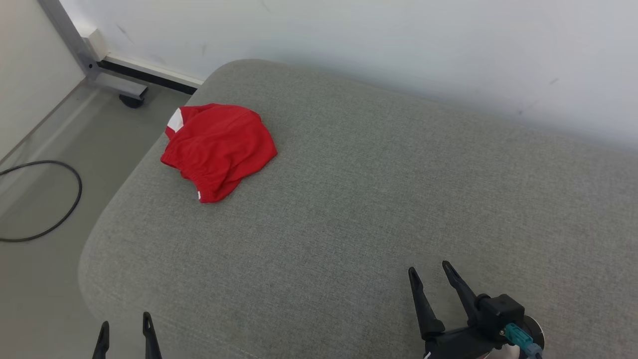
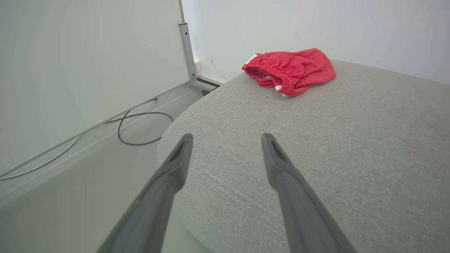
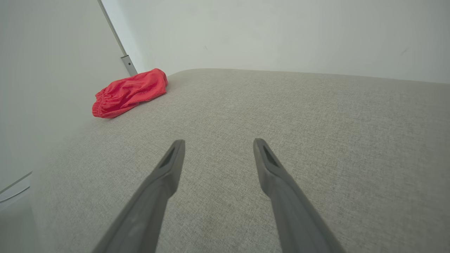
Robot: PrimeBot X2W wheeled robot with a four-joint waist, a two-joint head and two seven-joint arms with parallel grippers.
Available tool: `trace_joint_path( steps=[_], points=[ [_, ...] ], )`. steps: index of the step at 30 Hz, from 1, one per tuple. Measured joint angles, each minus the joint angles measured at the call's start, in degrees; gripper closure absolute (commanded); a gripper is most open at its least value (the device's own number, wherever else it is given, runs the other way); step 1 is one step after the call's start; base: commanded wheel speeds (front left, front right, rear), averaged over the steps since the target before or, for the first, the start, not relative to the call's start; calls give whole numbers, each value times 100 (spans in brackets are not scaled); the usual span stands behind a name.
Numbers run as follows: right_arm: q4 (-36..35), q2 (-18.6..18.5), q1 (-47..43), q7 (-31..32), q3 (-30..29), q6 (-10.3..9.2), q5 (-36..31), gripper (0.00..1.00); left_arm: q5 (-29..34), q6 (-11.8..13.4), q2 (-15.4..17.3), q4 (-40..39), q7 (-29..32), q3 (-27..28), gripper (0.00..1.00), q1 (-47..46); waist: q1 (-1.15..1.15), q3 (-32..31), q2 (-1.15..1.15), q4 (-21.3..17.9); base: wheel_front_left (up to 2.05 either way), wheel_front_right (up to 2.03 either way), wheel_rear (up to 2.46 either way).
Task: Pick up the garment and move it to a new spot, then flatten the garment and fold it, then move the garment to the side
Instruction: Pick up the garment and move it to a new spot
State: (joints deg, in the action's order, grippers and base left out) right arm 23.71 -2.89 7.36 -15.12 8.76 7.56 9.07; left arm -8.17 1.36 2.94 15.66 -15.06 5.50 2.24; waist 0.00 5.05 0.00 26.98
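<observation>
Left gripper (image 1: 125,320) and right gripper (image 1: 428,268) gape empty; the left should reach far-left and pinch the crumpled red cloth garment (image 1: 219,149) at its elastic waistband.

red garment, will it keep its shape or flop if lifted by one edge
Probably floppy: the red garment lies bunched in soft folds, so it should droop. Likely light, being thin cloth. Its gathered waistband looks thicker, perhaps easier to pinch.
</observation>
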Motion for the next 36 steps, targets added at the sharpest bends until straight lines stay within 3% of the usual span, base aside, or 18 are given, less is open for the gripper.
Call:
trace_joint_path(
  steps=[10, 14, 21, 28, 31, 36],
  points=[
    [8, -1, 56, 0, 21, 0, -113, 0, -171, -12, -1, 27, -1, -45, 0, -27, 0, 164, 0, 40, 0, 0, 0],
    [29, 0, 81, -1, -16, 0, -174, 0, -515, -292, -1, 81, 0, -30, 0, -192, 0, 245, 0, -53, 0, 0, 0],
    [-64, -9, 304, 0, 14, 0, -388, 0, -503, -683, 44, 406, 0, 366, 0, -1000, 0, 527, 0, -259, 0, 0, 0],
    [-420, -286, 625, 0, 149, 0, -534, 0, -421, -877, 857, 1005, 0, 267, 0, -2282, 1, 937, 0, -596, 0, 0, 0],
    [-602, -414, 717, 0, 174, 0, -576, 0, -667, -880, 1278, 1343, -1, -2, 0, -2849, 1, 1156, 1, -760, 0, 0, 0],
    [-815, -590, 811, 0, 166, -1, -611, 0, -1031, -888, 1697, 1873, 0, -182, 0, -3309, 1, 1445, 1, -999, 0, 0, 0]
  ],
)
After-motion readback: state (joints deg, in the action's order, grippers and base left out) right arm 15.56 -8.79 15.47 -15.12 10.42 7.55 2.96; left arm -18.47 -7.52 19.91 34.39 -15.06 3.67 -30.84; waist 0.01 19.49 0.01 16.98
